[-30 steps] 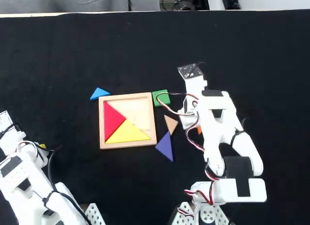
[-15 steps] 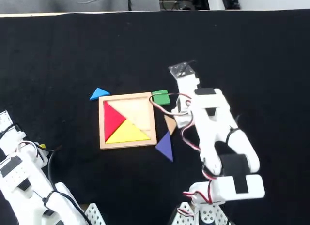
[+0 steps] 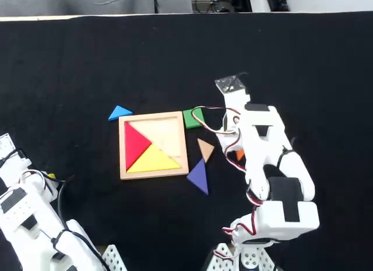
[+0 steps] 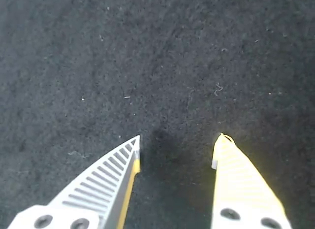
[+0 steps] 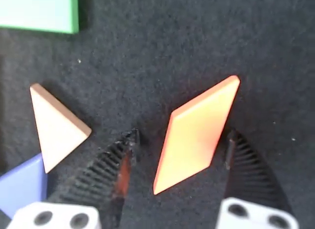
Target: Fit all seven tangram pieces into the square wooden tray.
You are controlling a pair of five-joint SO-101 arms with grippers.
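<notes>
Both released, right gripper (image 5: 181,135) straddles the orange piece (image 5: 199,128) while left gripper (image 4: 179,137) hovers over tabletop (image 4: 147,51).

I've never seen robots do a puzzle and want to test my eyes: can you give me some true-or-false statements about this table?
The wooden tray holds a red triangle and a yellow triangle. True.
The green square lies inside the tray. False: it lies outside, at the tray's corner.
The right gripper is open, with the orange parallelogram between its jaws. True.
The left gripper holds a piece. False: it is open over bare black cloth.
</notes>
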